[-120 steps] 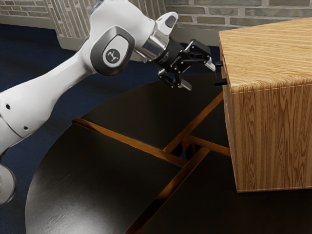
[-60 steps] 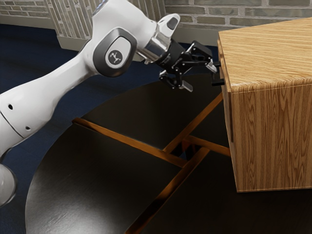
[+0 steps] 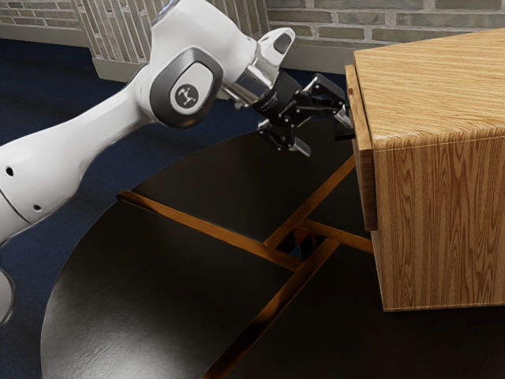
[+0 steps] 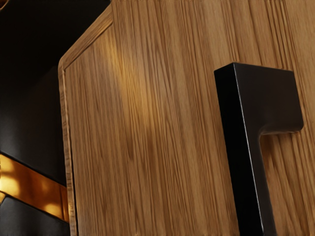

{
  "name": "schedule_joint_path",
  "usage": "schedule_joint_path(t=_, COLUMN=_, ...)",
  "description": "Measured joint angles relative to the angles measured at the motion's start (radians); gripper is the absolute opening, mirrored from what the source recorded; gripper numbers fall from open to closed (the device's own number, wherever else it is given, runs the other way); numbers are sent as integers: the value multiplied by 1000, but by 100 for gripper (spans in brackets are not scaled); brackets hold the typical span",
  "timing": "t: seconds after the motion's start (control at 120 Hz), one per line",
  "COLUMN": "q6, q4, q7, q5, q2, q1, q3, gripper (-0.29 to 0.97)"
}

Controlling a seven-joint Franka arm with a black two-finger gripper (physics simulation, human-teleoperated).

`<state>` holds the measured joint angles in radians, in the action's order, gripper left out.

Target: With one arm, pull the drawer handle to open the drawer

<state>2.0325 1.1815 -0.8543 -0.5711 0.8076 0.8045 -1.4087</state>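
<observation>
Exterior view: the white arm comes in from the exterior view's left and reaches toward the right, to the wooden cabinet that stands on the dark round table. The black gripper is at the upper part of the cabinet's face, right against the drawer. The fingers reach to the black handle and appear clamped on its bar from two sides, one above and one below. The grip point is small and dark, so the contact itself is hard to make out. A short black stub of the handle shows just below the fingertips, touching the drawer's front.

The drawer stands a little way out of the cabinet. Its front panel sits proud of the body, with a narrow step showing along the top edge and at the panel's lower corner. The panel faces the arm, and the handle lies between the panel and the gripper's palm.

Wooden struts cross the table under the arm, well apart from the gripper.

Wrist view: the drawer front is very near the hand, its grain running along the panel. The handle shows as a black bar with one end bent in to meet the wood. Past the panel's rounded edge lie the dark table and a lit strut.
</observation>
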Motion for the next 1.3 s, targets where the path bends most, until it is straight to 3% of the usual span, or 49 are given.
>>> schedule_joint_path(t=0.817, q6=4, q4=103, q7=-40, q5=47, q2=-74, q1=89, q3=-2, gripper=68)
schedule_joint_path(t=1.3, q6=5, q4=167, q7=-50, q5=66, q2=-78, q1=225, q3=-77, gripper=68)
